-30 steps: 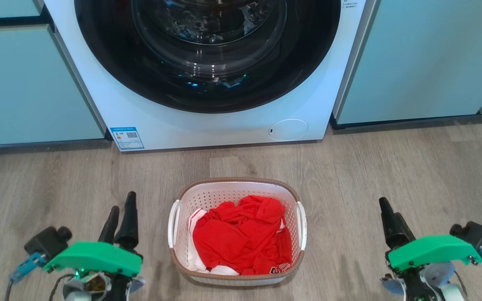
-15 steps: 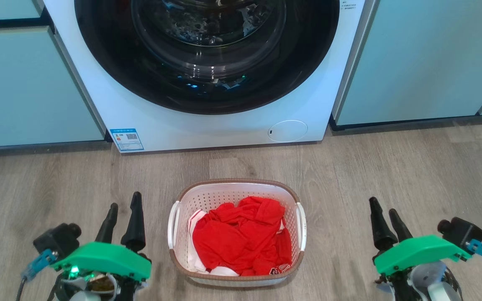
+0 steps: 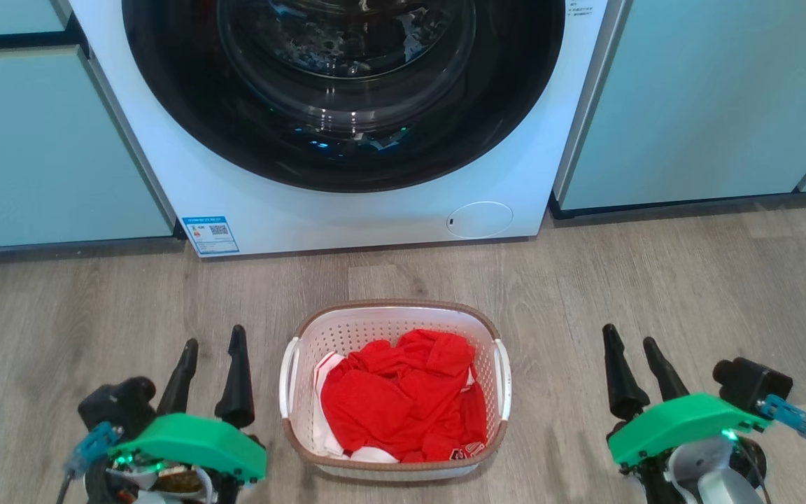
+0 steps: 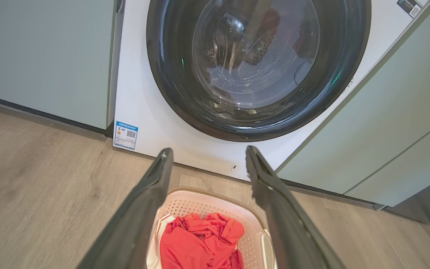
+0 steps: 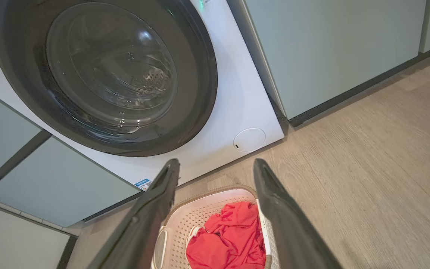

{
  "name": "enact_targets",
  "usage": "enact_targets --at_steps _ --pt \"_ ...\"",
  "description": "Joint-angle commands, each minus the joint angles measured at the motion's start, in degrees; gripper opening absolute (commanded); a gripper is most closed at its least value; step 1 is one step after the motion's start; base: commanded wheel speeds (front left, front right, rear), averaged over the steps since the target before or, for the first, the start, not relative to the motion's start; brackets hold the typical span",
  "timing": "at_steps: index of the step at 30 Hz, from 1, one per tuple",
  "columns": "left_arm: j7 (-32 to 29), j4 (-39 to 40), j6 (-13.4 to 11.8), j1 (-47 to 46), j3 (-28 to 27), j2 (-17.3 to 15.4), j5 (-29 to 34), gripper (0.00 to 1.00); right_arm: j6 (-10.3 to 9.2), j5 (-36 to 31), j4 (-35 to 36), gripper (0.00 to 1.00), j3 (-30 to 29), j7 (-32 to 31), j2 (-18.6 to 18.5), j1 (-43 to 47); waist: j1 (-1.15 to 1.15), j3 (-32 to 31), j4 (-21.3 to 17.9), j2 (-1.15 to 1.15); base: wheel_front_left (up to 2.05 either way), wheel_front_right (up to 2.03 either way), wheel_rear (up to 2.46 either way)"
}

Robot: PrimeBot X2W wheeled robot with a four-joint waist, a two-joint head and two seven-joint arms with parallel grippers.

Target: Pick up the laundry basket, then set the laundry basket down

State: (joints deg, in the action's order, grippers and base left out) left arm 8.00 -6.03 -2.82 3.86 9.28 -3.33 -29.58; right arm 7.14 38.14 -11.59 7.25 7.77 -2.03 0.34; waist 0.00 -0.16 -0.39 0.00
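Note:
The laundry basket (image 3: 389,322) stands on the wooden floor in front of the washing machine, white and perforated with a brown rim, holding red and white clothes (image 3: 403,399). Its white side handles (image 3: 287,378) face my two grippers. My left gripper (image 3: 213,350) hangs open just left of the basket, apart from it. Further off to the right, my right gripper (image 3: 630,341) is open too. Both wrist views look down on the laundry basket (image 4: 207,203) (image 5: 200,213) between open fingers, nothing held.
The white washing machine (image 3: 347,210) with its dark round door stands behind the basket. Pale green cabinets (image 3: 46,154) flank it on both sides. Wooden floor (image 3: 725,280) spreads around the basket.
Both grippers have turned. The right gripper's fingers have stayed apart. The basket has not moved.

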Motion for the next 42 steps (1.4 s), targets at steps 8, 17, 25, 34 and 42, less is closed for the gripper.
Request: enact_targets --at_steps 8,17,25,34,42 --pt "2.1 2.8 -0.4 -0.6 -0.3 -0.5 6.6 1.00 0.27 -6.5 3.3 1.00 2.3 2.4 -0.6 -2.2 0.00 0.1 -0.3 0.00 0.00 0.00 0.00" --pt "3.6 3.6 -0.1 0.1 -0.1 -0.2 12.5 1.00 0.30 -12.1 4.3 1.00 3.3 3.9 -0.7 -1.9 0.00 0.0 -0.6 0.00 0.00 0.00 0.00" --pt "5.0 3.9 0.0 0.7 -0.3 0.1 17.4 1.00 0.32 -17.2 5.1 1.00 4.2 5.2 -0.8 -1.7 0.00 0.1 -0.7 0.00 0.00 0.00 0.00" --pt "6.5 4.3 0.2 1.3 -0.7 0.3 22.9 1.00 0.35 -22.6 6.0 1.00 5.5 6.7 -0.8 -1.6 0.00 0.2 -0.9 0.00 0.00 0.00 0.00" --pt "7.0 4.3 0.6 1.5 -0.9 0.4 24.6 1.00 0.35 -24.5 6.1 1.00 5.8 7.2 -0.8 -1.6 0.00 0.3 -1.0 0.00 0.00 0.00 0.00"
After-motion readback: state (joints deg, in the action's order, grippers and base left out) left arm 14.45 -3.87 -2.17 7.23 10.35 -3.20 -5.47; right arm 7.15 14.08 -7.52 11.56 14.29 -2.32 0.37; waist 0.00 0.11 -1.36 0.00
